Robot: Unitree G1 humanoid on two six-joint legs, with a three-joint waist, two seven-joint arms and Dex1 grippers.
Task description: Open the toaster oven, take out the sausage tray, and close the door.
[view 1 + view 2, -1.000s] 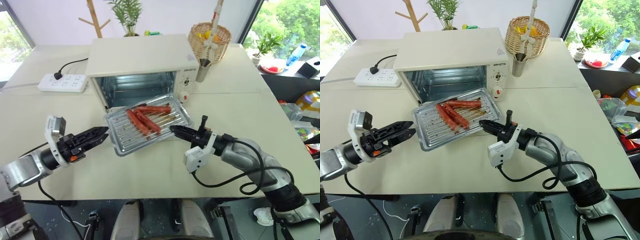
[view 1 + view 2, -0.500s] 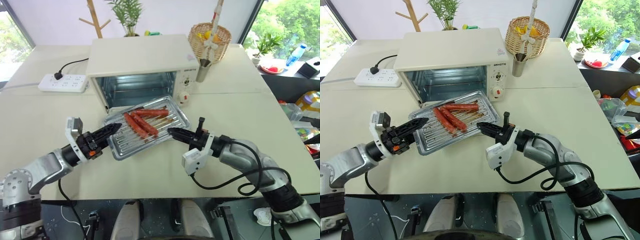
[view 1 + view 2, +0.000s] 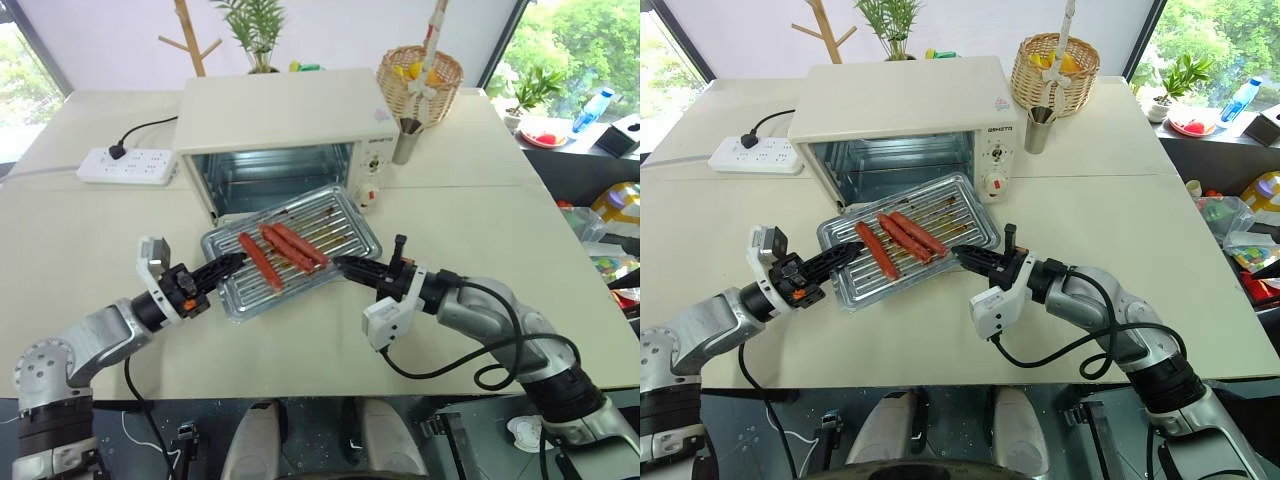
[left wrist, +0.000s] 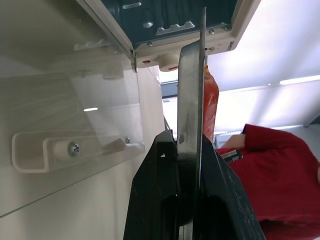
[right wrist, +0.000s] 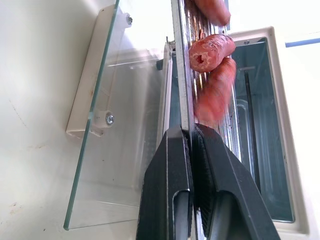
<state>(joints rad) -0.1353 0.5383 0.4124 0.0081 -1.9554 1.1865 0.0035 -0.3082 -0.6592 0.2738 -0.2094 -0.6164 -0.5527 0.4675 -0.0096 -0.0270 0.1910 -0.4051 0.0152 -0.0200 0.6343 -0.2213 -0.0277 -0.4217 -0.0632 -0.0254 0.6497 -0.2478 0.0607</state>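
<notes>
- Two of my grippers, left [image 3: 226, 266] and right [image 3: 345, 265], pinch the shiny ribbed metal sausage tray [image 3: 292, 248] by adjoining rims.
- I should lift level, clear of the open glass door [image 5: 127, 145].

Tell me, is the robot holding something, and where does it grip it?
Yes. Both hands hold the sausage tray by its rim: the left hand pinches its left end, the right hand the edge nearest the robot.

white power strip [image 3: 125, 164], wicker basket [image 3: 419, 77], metal cup [image 3: 405, 140], potted plant [image 3: 252, 28]
</notes>
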